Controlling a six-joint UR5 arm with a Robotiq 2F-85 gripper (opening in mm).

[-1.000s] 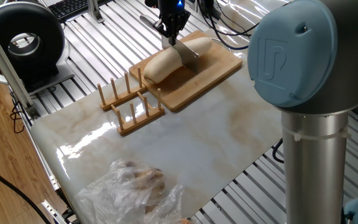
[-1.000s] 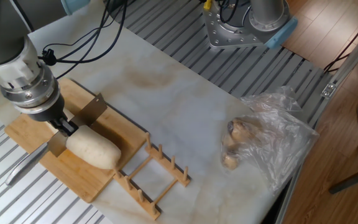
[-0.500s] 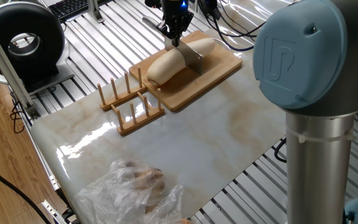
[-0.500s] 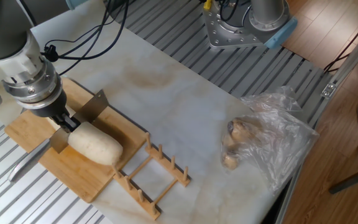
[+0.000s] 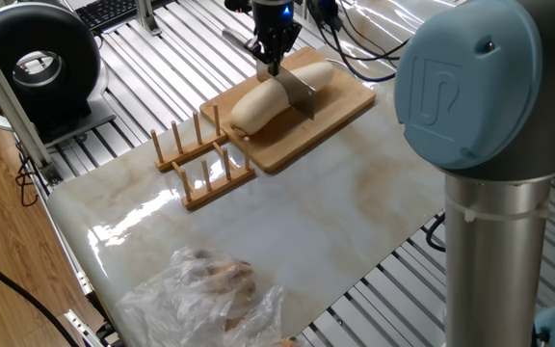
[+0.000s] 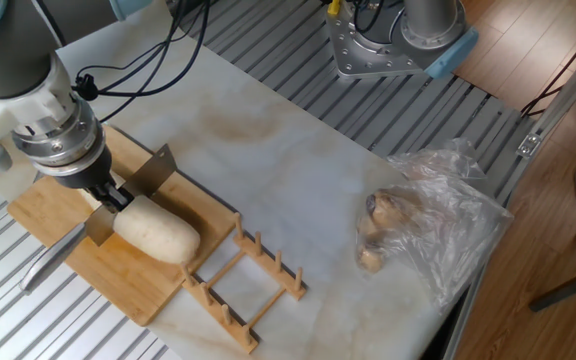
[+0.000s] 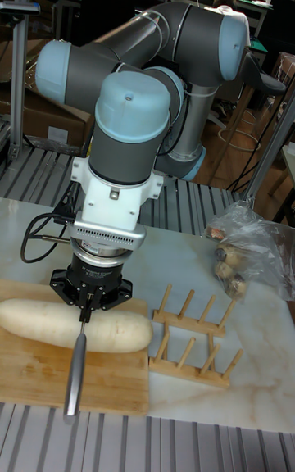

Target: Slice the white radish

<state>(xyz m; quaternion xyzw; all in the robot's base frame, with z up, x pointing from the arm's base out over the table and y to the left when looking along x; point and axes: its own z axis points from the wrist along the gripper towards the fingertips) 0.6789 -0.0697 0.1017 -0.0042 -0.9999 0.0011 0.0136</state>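
The white radish (image 5: 256,102) (image 6: 157,229) (image 7: 121,331) lies lengthwise on a wooden cutting board (image 5: 328,114) (image 6: 120,287) (image 7: 41,380). My gripper (image 5: 274,64) (image 6: 111,196) (image 7: 82,313) stands straight over its middle, shut on the top edge of a knife's blade. The broad blade (image 5: 301,93) (image 6: 155,170) stands upright across the radish and is pressed into it. The radish's far part (image 5: 314,71) (image 7: 33,315) shows beyond the blade. Whether it is cut through is hidden by the blade and gripper.
A wooden peg rack (image 5: 203,159) (image 6: 251,290) (image 7: 192,336) stands beside the board. A clear plastic bag with brownish contents (image 5: 210,289) (image 6: 415,225) (image 7: 242,255) lies further along the marble top. The arm's own base (image 6: 398,40) and a black round device (image 5: 37,63) stand off the marble.
The gripper and knife have shifted a little along the board, and the radish has been nudged the same way with them. The grip on the blade is unchanged.
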